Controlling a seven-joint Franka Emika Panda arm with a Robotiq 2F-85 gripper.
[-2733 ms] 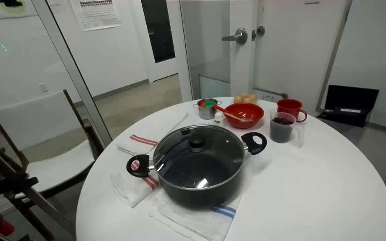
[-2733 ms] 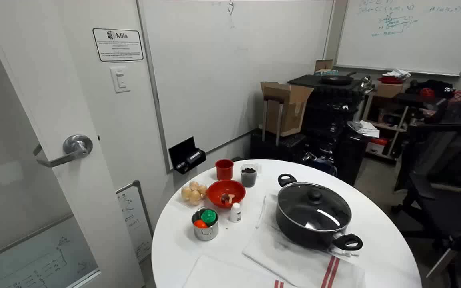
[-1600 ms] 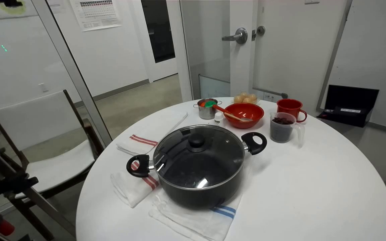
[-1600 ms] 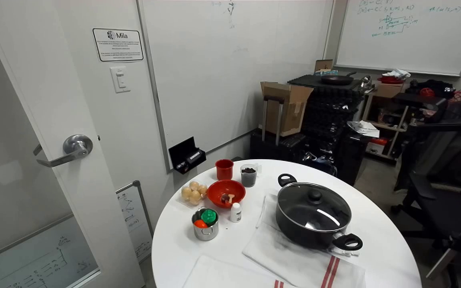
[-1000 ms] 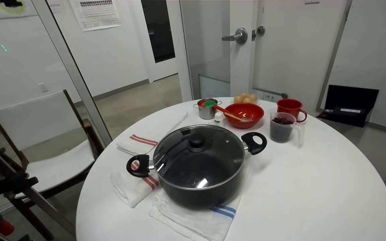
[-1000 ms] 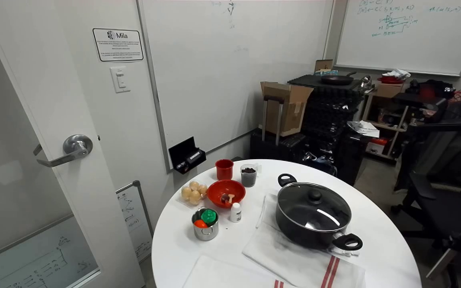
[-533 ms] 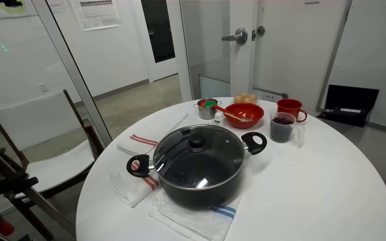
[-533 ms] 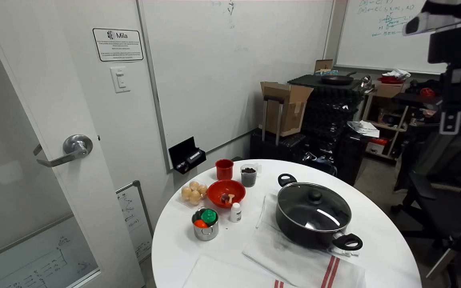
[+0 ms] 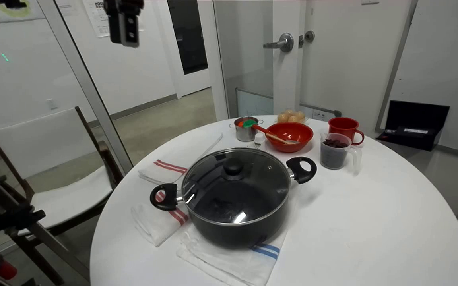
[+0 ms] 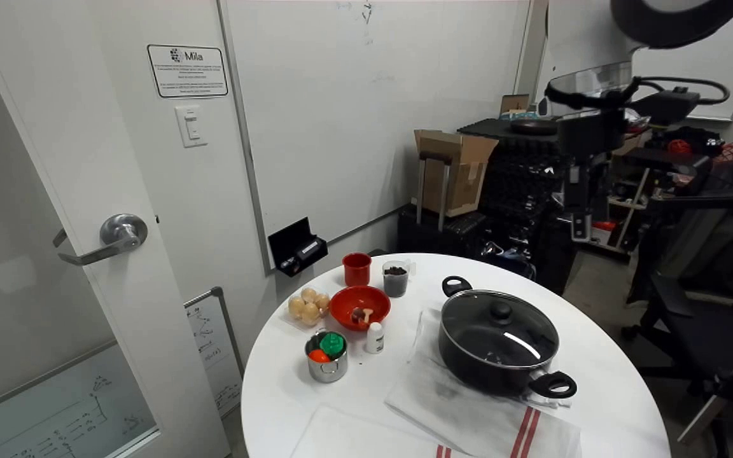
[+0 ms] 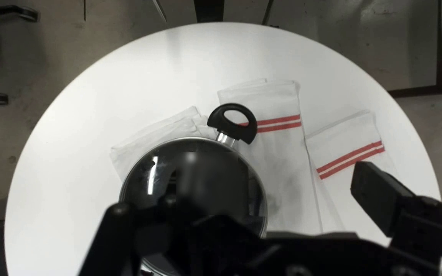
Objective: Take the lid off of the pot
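Observation:
The clear glass lid with its metal rim and black knob lies flat on the wide black pot. The lid and pot also show in an exterior view. My gripper hangs high, fingers down, above and beyond the pot, touching nothing. In an exterior view only a fingertip of the gripper shows at the top. In the wrist view the gripper has its fingers wide apart, with nothing between them. There the lid is partly hidden behind dark gripper parts.
White towels lie under and beside the pot on the round white table. A red bowl, small steel pot, white bottle, measuring cup, red mug and pale round items stand together.
The arm and gripper have come into both exterior views; in an exterior view the gripper has moved from the right edge leftward and a little lower. The pot and lid have not moved.

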